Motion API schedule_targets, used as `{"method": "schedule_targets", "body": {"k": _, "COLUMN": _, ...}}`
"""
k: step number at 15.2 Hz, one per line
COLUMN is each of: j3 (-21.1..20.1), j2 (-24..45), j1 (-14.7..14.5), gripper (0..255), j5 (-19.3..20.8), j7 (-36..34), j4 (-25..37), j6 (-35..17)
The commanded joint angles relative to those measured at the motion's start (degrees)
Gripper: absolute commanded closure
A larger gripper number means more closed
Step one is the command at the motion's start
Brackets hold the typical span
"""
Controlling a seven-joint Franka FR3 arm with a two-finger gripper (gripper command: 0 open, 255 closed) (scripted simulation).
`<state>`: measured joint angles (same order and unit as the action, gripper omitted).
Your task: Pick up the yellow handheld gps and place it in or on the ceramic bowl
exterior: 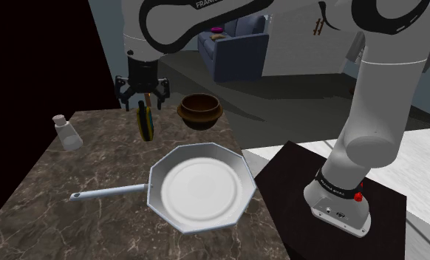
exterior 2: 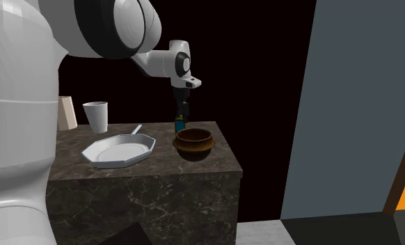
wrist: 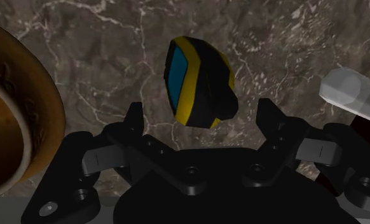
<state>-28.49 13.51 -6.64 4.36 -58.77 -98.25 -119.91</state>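
The handheld GPS (exterior: pixel 145 123), yellow and black with a blue screen, stands on end on the dark marble counter (exterior: pixel 95 170), left of the brown bowl (exterior: pixel 200 111) in the shoulder view. My gripper (exterior: pixel 142 94) hangs right above it, open. In the wrist view the GPS (wrist: pixel 199 83) lies between the spread fingers (wrist: pixel 134 122), which do not touch it, and the bowl's rim (wrist: pixel 25 108) shows to one side. The second exterior view has the GPS (exterior 2: pixel 181 124) just behind the bowl (exterior 2: pixel 194 141), under the gripper (exterior 2: pixel 184 103).
A pale octagonal pan (exterior: pixel 202 186) with a long handle lies on the counter nearer the stand. A small clear shaker (exterior: pixel 67 131) stands at the counter's far left. A white cup (exterior 2: pixel 97 115) sits behind the pan. Beyond the counter's left edge is a black area.
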Motion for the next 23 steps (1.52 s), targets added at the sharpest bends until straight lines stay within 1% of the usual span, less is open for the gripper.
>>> {"method": "schedule_targets", "body": {"k": 1, "j3": 0.00, "j2": 0.01, "j1": 0.00, "gripper": 0, "j5": 0.01, "j7": -0.01, "j4": -0.02, "j6": -0.03}}
{"method": "schedule_targets", "body": {"k": 2, "j3": 0.00, "j2": 0.01, "j1": 0.00, "gripper": 0, "j5": 0.00, "j7": 0.00, "j4": -0.01, "j6": -0.01}}
{"method": "schedule_targets", "body": {"k": 3, "j3": 0.00, "j2": 0.01, "j1": 0.00, "gripper": 255, "j5": 0.00, "j7": 0.00, "j4": -0.01, "j6": -0.01}}
{"method": "schedule_targets", "body": {"k": 12, "j3": 0.00, "j2": 0.01, "j1": 0.00, "gripper": 255, "j5": 0.01, "j7": 0.00, "j4": -0.02, "j6": -0.03}}
{"method": "schedule_targets", "body": {"k": 23, "j3": -0.29, "j2": -0.88, "j1": -0.16, "gripper": 255, "j5": -0.57, "j7": 0.19, "j4": 7.40, "j6": 8.15}}
